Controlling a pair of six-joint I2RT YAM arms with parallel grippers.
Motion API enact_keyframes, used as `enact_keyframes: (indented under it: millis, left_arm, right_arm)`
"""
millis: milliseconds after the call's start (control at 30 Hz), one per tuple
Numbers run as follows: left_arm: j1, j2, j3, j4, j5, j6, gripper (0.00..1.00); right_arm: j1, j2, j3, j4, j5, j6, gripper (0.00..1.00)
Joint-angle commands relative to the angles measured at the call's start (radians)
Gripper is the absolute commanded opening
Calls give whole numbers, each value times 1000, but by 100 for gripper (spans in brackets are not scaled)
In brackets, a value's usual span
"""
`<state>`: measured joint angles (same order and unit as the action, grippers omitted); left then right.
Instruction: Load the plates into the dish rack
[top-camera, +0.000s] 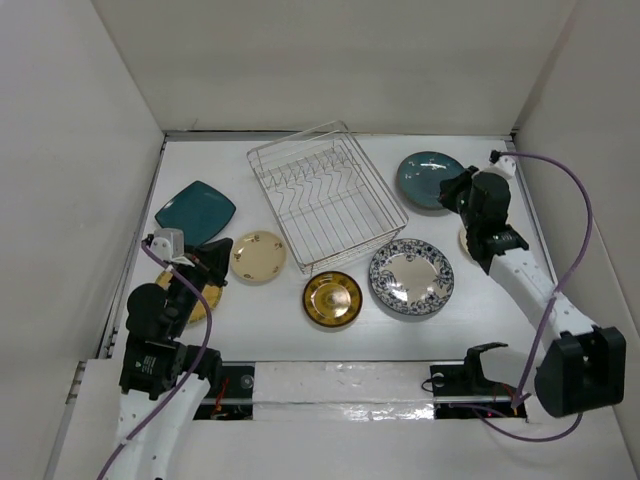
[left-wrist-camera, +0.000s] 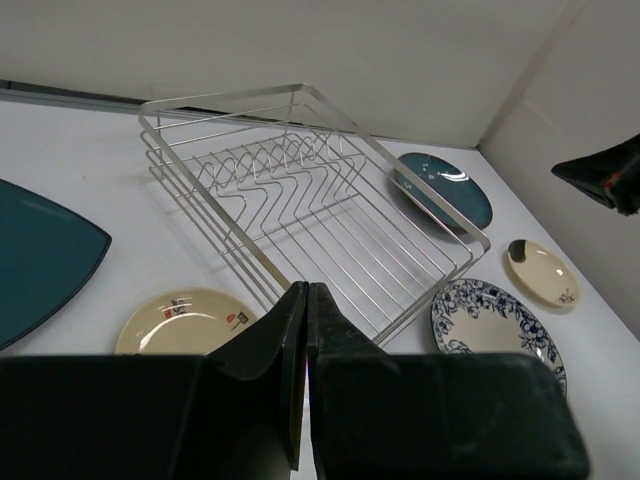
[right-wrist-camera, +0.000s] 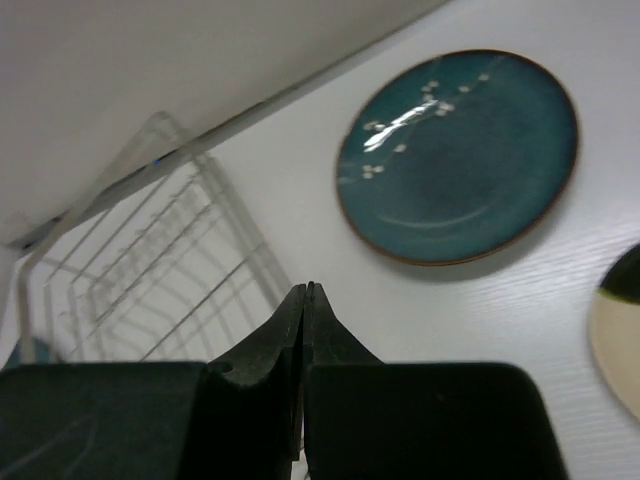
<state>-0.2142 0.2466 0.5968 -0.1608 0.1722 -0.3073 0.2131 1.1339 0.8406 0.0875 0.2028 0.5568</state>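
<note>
The silver wire dish rack (top-camera: 297, 139) stands at the middle back, with no plate in it. Around it lie a teal rounded-square plate (top-camera: 195, 212), a cream plate (top-camera: 258, 256), a gold-brown plate (top-camera: 332, 298), a blue-and-white patterned plate (top-camera: 411, 277) and a dark teal round plate (top-camera: 428, 180). My left gripper (top-camera: 215, 262) hovers shut and empty between the square plate and the cream plate (left-wrist-camera: 185, 320). My right gripper (top-camera: 447, 190) is shut and empty over the near edge of the dark teal plate (right-wrist-camera: 460, 155). A small cream plate (left-wrist-camera: 540, 272) lies partly under the right arm.
A yellowish plate (top-camera: 203, 303) peeks out under the left arm. White walls close in the table on the left, back and right. The rack (left-wrist-camera: 220, 97) sits at an angle, its near corner between the cream and gold-brown plates.
</note>
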Motion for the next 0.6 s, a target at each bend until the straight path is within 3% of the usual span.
enact_keyframes:
  millis: [0,100,133,200,267,333,567]
  left_arm:
    - [-13,-21,-9,50,39,20,0]
    - [-23,-21,-14,50,32,16,0]
    - [-24,-21,-14,49,27,16,5]
    - [-34,-23,-14,46,24,13,10]
    - [-34,-26,-14,46,20,13,19]
    - [-34,-29,-14,46,18,11,25]
    - [-34,-14,-11,43,18,13,30]
  right_arm:
    - [-79,136,73,58,9,29,0]
    - [-171,251,117,127,-32,43,0]
    - [-214,279,118,150,-29,61,0]
    - [-266,340,150,175,-96,80,16]
    - [-322,430,176,173,-92,103,47]
    - [-378,522,211,188,-176,135,66]
    - [-419,719,310,198,-356,140,71]
